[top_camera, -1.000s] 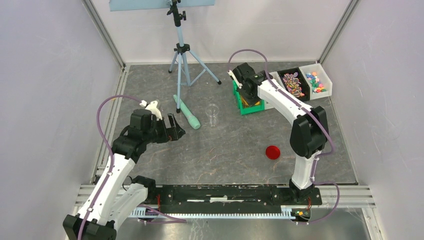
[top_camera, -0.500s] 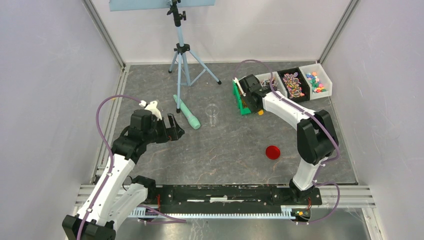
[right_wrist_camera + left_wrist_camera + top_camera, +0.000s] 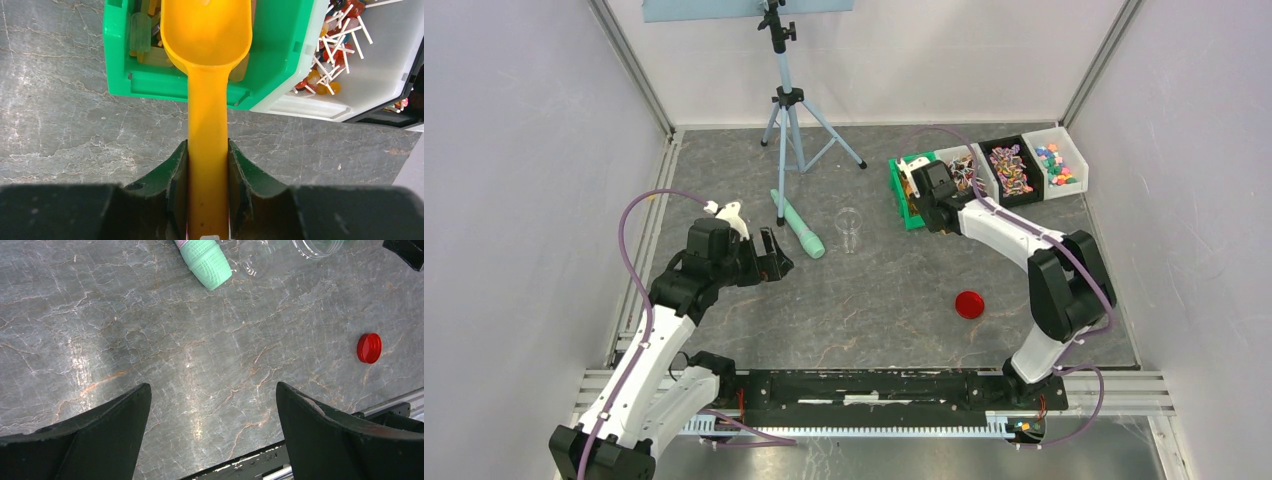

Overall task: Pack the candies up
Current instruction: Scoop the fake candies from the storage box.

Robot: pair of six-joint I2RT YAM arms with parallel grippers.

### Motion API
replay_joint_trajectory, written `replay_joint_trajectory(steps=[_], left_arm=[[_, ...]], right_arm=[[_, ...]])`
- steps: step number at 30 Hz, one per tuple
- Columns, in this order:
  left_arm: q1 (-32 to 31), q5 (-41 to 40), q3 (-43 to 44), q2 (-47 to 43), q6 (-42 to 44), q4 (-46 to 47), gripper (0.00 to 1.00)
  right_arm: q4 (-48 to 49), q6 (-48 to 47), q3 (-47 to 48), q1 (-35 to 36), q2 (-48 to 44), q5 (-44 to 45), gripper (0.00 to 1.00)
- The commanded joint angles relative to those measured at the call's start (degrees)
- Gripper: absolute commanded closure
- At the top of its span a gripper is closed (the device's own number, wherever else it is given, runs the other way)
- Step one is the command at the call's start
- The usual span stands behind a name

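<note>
The marbled table [image 3: 874, 300] is cut off at the edges of both wrist views. The green bin [image 3: 280, 55] is half covered by the orange scoop [image 3: 206, 30], so its contents are hard to make out. The scoop's handle is pinched by the right gripper [image 3: 207, 165], with the bowl over that bin. The left gripper [image 3: 212, 390] is spread wide above the table, nothing gripped. The clear cup [image 3: 280, 255] is cropped at the top edge. The red lid [image 3: 369, 348] is seen lying alone. The candies [image 3: 1012, 170] are heaped in the black bin [image 3: 1002, 141], past the white bin [image 3: 370, 75] from the scoop, apart from both grippers; single wrappers are too small to tell.
</note>
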Motion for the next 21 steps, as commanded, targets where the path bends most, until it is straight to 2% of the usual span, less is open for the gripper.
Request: replay_joint_trajectory(steps=[1,14,21], left_arm=[[-0.3,-0.4,0.9,0.0,1.7,0.1,0.0],[-0.4,-0.8,0.8,-0.3,1.7,0.0,0.0],[-0.6,-1.2,0.8,-0.4,1.7,-0.1,0.0]], right_arm=[[7.3,-1.0,-3.8,-0.5,-3.9,-3.7,1.0],[10.4,0.6,-2.7,-0.8,-1.6,-1.9,1.0],[17.4,1.3,-8.6,-0.8,-4.0,-1.9,1.0]])
